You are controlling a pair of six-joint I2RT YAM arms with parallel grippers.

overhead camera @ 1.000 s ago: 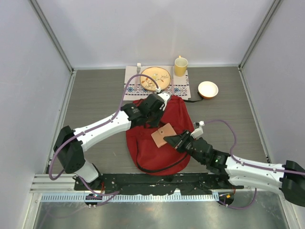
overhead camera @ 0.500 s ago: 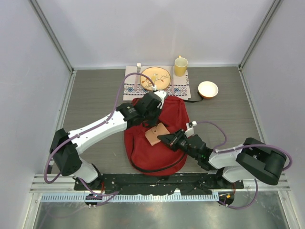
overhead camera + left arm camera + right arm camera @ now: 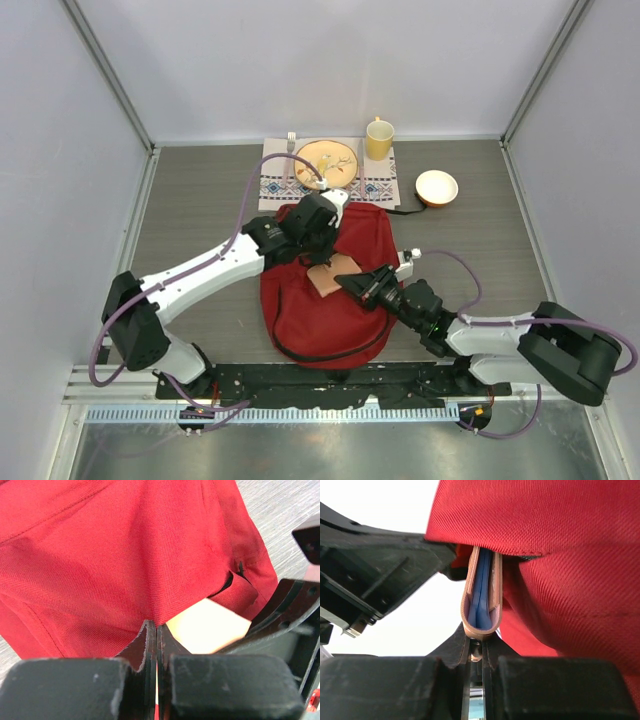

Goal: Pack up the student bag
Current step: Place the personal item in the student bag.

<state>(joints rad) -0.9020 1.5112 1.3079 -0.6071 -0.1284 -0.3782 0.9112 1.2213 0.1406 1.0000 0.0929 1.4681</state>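
Observation:
The student bag (image 3: 320,315), a big red backpack, lies flat in the middle of the table. My left gripper (image 3: 322,254) is shut on a fold of its red fabric (image 3: 125,555) and holds that flap up; its jaws (image 3: 156,628) are pressed together. My right gripper (image 3: 352,284) is shut on the edge of a flat brown leather case (image 3: 324,277) with blue inside (image 3: 481,600). The case's far end is tucked under the lifted red flap (image 3: 560,555). In the left wrist view the case (image 3: 210,630) shows pale just below the flap.
At the back lies an embroidered placemat (image 3: 275,185) with a wooden plate (image 3: 327,163) and a fork (image 3: 291,145). A yellow mug (image 3: 379,139) stands beside it and a small orange bowl (image 3: 436,187) to the right. A black strap (image 3: 400,210) trails from the bag's right side.
My right gripper has carried the brown case slightly left and toward the back over the bag, so its far end now sits under the flap. The left gripper has kept its hold on the fabric.

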